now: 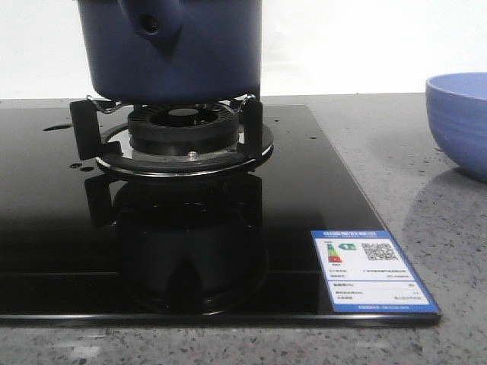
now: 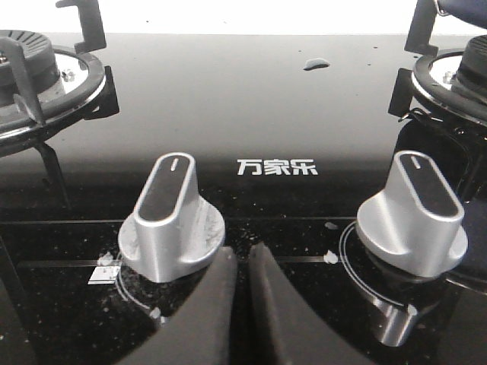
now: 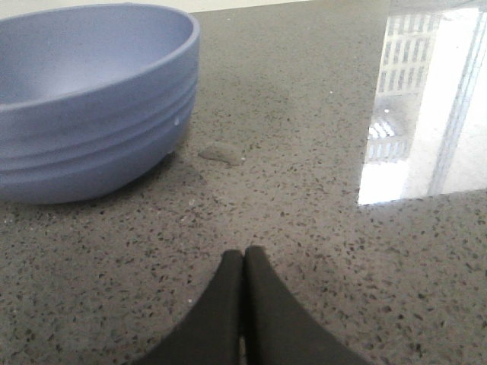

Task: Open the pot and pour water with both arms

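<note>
Front view first: the pot [image 1: 171, 47] sits on the burner stand [image 1: 183, 129] of a glossy black hob [image 1: 304, 190], and its top is cut off by the frame, so whether a lid is on it I can't tell. Its stubby handle [image 1: 152, 23] with the small hole points this way. No arm shows here at all. At the far right edge a blue bowl [image 1: 460, 122] stands on the grey speckled counter [image 1: 426, 182], half out of frame.

Over to the left wrist camera: the left gripper [image 2: 242, 266] has its two dark fingertips pressed nearly together, nothing between them, low over the hob's front strip. Just ahead of the tips, one to each side, stand two silver knobs [image 2: 171, 217] [image 2: 415, 213]. Farther ahead on the right there's a burner ring [image 2: 456, 76] with a sliver of navy above it, probably the pot's base, too little to be sure.

Right wrist camera now: the right gripper [image 3: 243, 266] is closed too, fingertips touching, empty, just over the counter. The bowl [image 3: 91, 99] sits ahead of it and off to one side, well apart, partly cropped. A small wet smear [image 3: 221, 154] lies near the bowl's foot. No pot in this view.
</note>
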You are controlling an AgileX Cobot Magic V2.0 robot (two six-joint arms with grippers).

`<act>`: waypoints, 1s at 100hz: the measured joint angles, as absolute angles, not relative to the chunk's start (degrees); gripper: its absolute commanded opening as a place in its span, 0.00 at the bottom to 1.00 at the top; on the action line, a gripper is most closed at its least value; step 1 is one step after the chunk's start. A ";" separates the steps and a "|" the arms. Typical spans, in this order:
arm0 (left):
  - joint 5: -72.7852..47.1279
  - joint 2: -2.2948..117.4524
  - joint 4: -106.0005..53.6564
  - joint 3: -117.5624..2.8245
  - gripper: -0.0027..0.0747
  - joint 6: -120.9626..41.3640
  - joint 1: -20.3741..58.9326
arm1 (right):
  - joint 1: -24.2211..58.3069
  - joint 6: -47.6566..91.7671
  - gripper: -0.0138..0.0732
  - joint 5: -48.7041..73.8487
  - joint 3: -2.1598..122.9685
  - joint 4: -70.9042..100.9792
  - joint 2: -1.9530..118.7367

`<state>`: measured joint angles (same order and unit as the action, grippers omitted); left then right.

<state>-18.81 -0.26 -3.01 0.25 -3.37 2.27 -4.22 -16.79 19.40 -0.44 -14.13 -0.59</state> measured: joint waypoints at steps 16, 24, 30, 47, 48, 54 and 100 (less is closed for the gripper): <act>-18.81 -0.26 -3.01 0.25 0.01 -3.37 2.27 | -4.22 -16.79 0.08 19.40 -0.44 -14.13 -0.59; -18.81 -0.26 -3.01 0.25 0.01 -3.37 2.27 | -4.22 -16.79 0.08 19.40 -0.44 -14.13 -0.59; -18.81 -0.26 -3.01 0.25 0.01 -3.37 2.27 | -4.22 -16.79 0.08 19.40 -0.44 -14.13 -0.59; -18.81 -0.26 -3.01 0.25 0.01 -3.37 2.27 | -4.22 -16.79 0.08 19.40 -0.44 -14.13 -0.59; -18.81 -0.26 -3.01 0.25 0.01 -3.37 2.27 | -4.22 -16.79 0.08 19.40 -0.44 -14.13 -0.59; -18.81 -0.26 -3.01 0.25 0.01 -3.37 2.27 | -4.22 -16.79 0.08 19.40 -0.44 -14.13 -0.59; -18.22 -0.26 3.44 0.25 0.01 -3.37 2.27 | -4.22 -16.79 0.08 16.39 -0.44 -14.41 -0.59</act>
